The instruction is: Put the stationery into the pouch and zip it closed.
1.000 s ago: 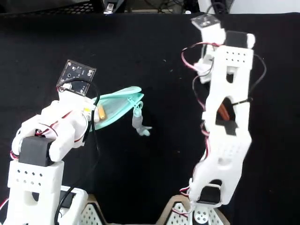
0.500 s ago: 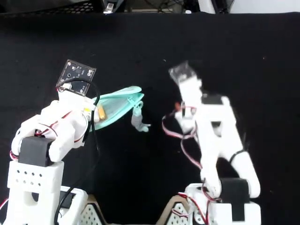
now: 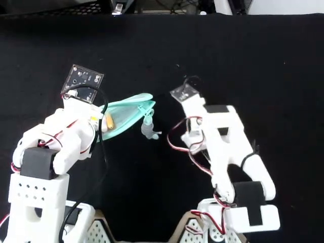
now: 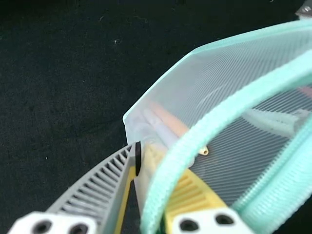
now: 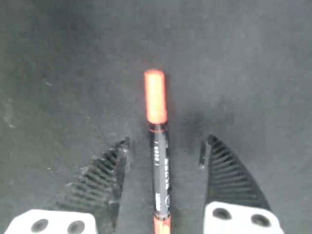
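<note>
A teal mesh pouch (image 3: 126, 114) is held up left of centre above the black table, its zip open. My left gripper (image 4: 141, 161) is shut on the pouch's (image 4: 229, 92) near corner. Through the mesh I see a peach stick and a white one (image 4: 165, 124). A grey zip charm (image 3: 148, 129) hangs off the pouch's right end. My right arm (image 3: 217, 136) is bent low just right of the pouch. Its gripper (image 5: 165, 146) is open, one finger on each side of a black pen with an orange-red cap (image 5: 157, 105) that lies flat on the cloth.
The black cloth (image 3: 263, 61) covers the whole table. Both arm bases stand at the near edge. A dark grille and cables run along the far edge (image 3: 116, 7).
My right arm has folded down from its raised, stretched pose at the back right and come to the middle beside the pouch. The left arm and the pouch have stayed put.
</note>
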{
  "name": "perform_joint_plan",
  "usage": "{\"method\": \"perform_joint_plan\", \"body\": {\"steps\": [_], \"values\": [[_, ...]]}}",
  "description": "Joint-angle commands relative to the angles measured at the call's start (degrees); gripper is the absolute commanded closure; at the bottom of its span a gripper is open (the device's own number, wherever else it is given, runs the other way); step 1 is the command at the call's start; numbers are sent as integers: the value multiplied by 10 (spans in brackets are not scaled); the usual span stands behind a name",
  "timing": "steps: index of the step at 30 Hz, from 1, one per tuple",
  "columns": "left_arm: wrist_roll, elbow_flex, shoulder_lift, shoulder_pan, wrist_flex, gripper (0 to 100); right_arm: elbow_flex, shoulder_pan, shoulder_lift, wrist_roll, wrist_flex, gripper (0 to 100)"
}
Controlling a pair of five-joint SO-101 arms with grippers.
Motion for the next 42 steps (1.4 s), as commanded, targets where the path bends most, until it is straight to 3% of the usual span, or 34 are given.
{"method": "perform_joint_plan", "body": {"steps": [1,9,17,19,21,24,28,33,37,42], "values": [[-5,52,45,-4,-11,968,-73,-15,7,1,15,793],[-5,52,45,-4,-11,968,-141,-26,109,8,11,825],[-5,52,45,-4,-10,968,-207,-18,233,62,11,826],[-5,52,45,-4,-10,968,-220,-14,255,62,11,864],[-5,52,45,-4,-9,968,-233,-12,263,58,11,982],[-5,52,45,-4,-10,968,-234,-12,245,44,14,990],[-5,53,45,-4,-10,968,-233,-2,144,30,47,987],[-5,53,45,-4,-11,968,-233,-1,-88,25,116,987],[-5,53,45,-4,-11,968,-236,-7,-276,-49,122,986],[-5,53,45,-4,-10,968,-239,-94,-463,-85,119,986]]}}
